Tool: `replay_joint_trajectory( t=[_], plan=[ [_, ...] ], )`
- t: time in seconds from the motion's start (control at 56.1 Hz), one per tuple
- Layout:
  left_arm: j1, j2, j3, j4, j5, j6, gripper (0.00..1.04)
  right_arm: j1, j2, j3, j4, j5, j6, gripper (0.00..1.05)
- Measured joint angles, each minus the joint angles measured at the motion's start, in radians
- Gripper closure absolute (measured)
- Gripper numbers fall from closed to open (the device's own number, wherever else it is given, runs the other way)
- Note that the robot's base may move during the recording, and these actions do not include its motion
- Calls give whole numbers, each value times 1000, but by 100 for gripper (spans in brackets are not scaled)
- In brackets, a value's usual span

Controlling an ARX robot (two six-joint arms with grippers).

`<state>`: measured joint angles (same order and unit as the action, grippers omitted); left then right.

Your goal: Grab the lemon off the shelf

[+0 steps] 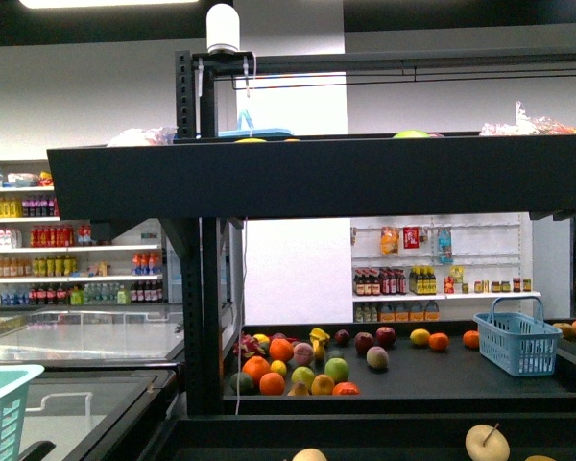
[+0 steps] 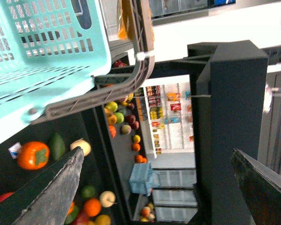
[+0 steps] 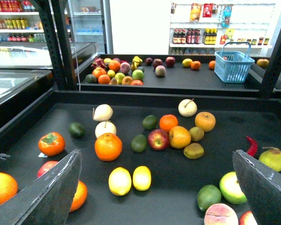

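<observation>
1. In the right wrist view I see the lemon (image 3: 120,181) lying on a wide dark tray of the shelf (image 3: 131,96). It is just beside a second yellow oval fruit (image 3: 141,177), and an orange (image 3: 108,146) is near them.
2. The right gripper (image 3: 155,154) hangs over this tray. Its jaws stand wide apart and it holds nothing.
3. The front view shows neither this lemon nor any arm. Of this tray it gives only a strip with a cream apple (image 1: 487,442), and behind it the far tray with a blue basket (image 1: 516,343).
4. Only the left wrist view shows the left gripper (image 2: 157,153), also spread apart and empty, close to a teal basket (image 2: 42,51). A persimmon (image 2: 33,155) lies on the tray below; I cannot tell the lemon there.
</observation>
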<state>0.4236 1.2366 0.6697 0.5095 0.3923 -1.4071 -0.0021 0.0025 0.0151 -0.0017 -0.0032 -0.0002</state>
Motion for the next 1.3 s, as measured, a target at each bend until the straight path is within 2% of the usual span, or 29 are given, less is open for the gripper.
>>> replay_joint_trajectory(
  t=[0.143,0.285,0.589,0.91,1.302],
  plan=[
    [14,224,217,-16,-11,-124,8,0,0,0,0,0,0,8],
    [16,377,370,-72,-21,-154,8,0,0,0,0,0,0,8],
    [16,560,591,-125,-31,-111,8,0,0,0,0,0,0,8],
    [16,651,695,-159,-45,-30,9,0,0,0,0,0,0,8],
    [9,673,721,-148,-51,30,75,0,0,0,0,0,0,8]
  ],
)
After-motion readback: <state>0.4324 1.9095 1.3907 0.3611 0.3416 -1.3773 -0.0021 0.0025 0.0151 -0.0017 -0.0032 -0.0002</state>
